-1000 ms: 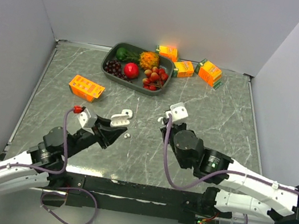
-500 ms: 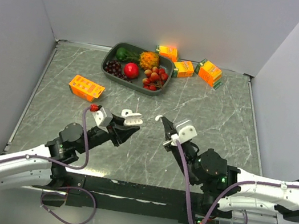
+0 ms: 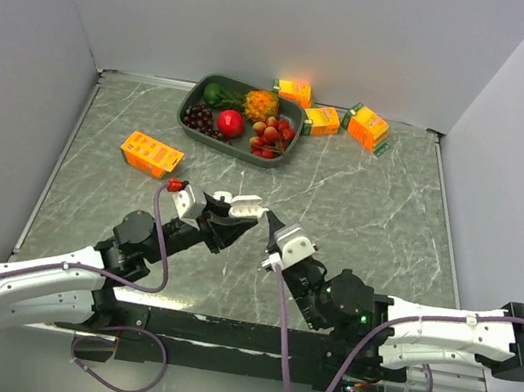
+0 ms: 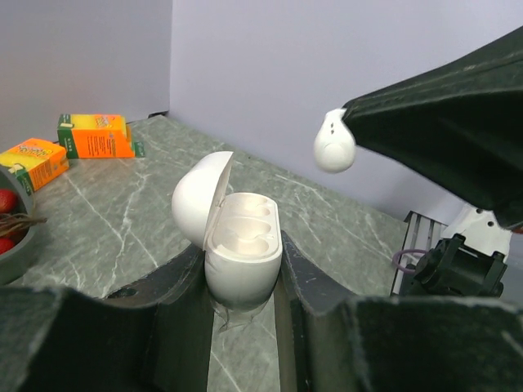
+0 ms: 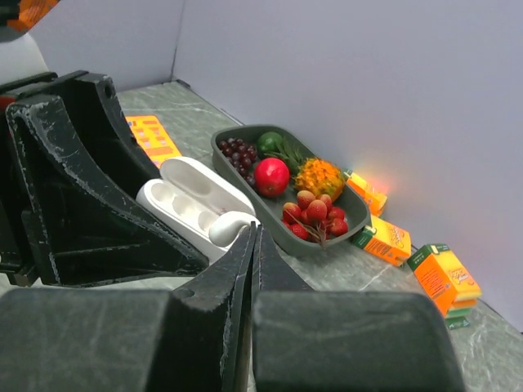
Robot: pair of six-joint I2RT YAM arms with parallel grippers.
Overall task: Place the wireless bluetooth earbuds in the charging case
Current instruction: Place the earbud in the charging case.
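I have the left gripper (image 4: pixel 241 263) clamped on the charging case (image 4: pixel 243 245), one black finger pressed against each side of its lower shell. The case sits upright between them, lifted off the marble-patterned table (image 3: pixel 372 205). Its lid (image 4: pixel 198 198) is swung open to the left in the left wrist view, and its two wells face up.

The right gripper (image 5: pixel 252 241) has its fingers pressed almost together, pinching one white earbud (image 4: pixel 334 144) at the very tips. Only the rounded end sticks out; the stem is probably hidden between the pads, though I cannot confirm that. In the left wrist view the earbud hangs in the air, above and to the right of the open case and clear of it. From overhead the two grippers meet tip to tip near the middle of the table's near half.

At the far edge sits a dark tray (image 3: pixel 233 149) of fruit, with three orange cartons (image 3: pixel 322 119) just beside it on the right. A fourth carton (image 3: pixel 152 153) lies on its own to the left, well apart from the tray.
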